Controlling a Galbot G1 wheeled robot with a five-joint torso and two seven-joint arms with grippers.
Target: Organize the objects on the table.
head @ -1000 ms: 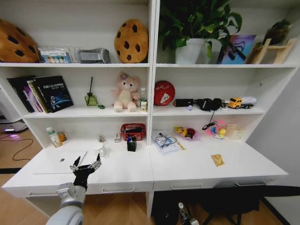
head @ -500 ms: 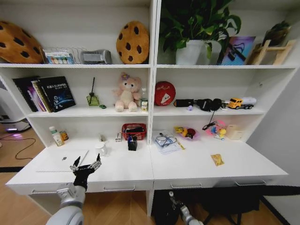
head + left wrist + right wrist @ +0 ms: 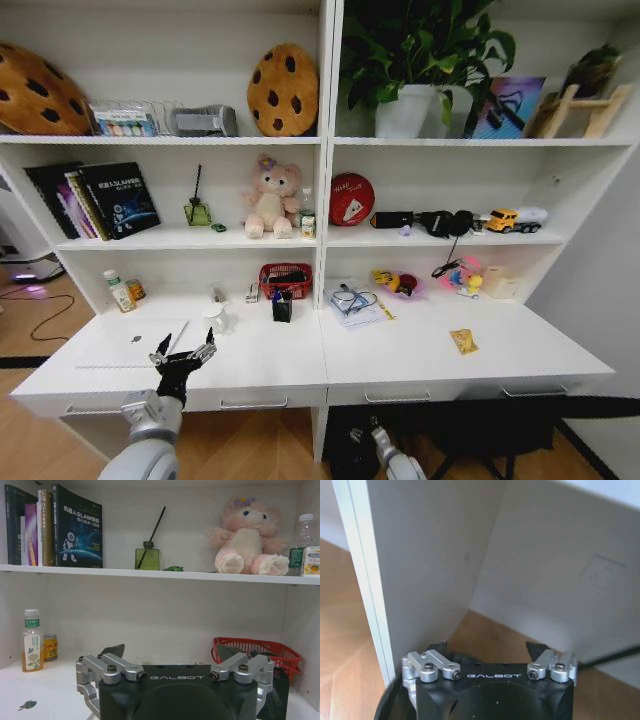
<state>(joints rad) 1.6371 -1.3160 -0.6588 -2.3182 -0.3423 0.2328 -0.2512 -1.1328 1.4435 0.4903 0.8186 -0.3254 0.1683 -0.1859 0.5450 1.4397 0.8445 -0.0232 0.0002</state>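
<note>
While nothing has been picked up yet, we've got the left gripper [image 3: 182,357] held over the front of the desk [image 3: 270,365], just beside the laptop [image 3: 130,343]. Its fingers are spread wide with nothing between them, which we'd guess puts it ready for a grab on that side. The right gripper [image 3: 490,652] hangs low under the desk near the floor, jaws also apart and holding nothing, but it's still moving.

The stuff to tidy is scattered. The laptop lies flat on the left half. The can [image 3: 133,290] stands at the back left, beside a bottle [image 3: 117,291]. The yellow packet [image 3: 463,341] sits well apart on the right half. A small dark-green thing [image 3: 217,228] lies on the shelf above, near the diffuser [image 3: 197,211] and the bear [image 3: 268,197]. Pens seem to stick out of a dark cup [image 3: 282,306] by the red basket [image 3: 285,279], though we can't tell colours for sure.

The desk is white and flat, with drawers along the front, built into a white shelf wall. Wood floor below, and a cable trails off to the left.
</note>
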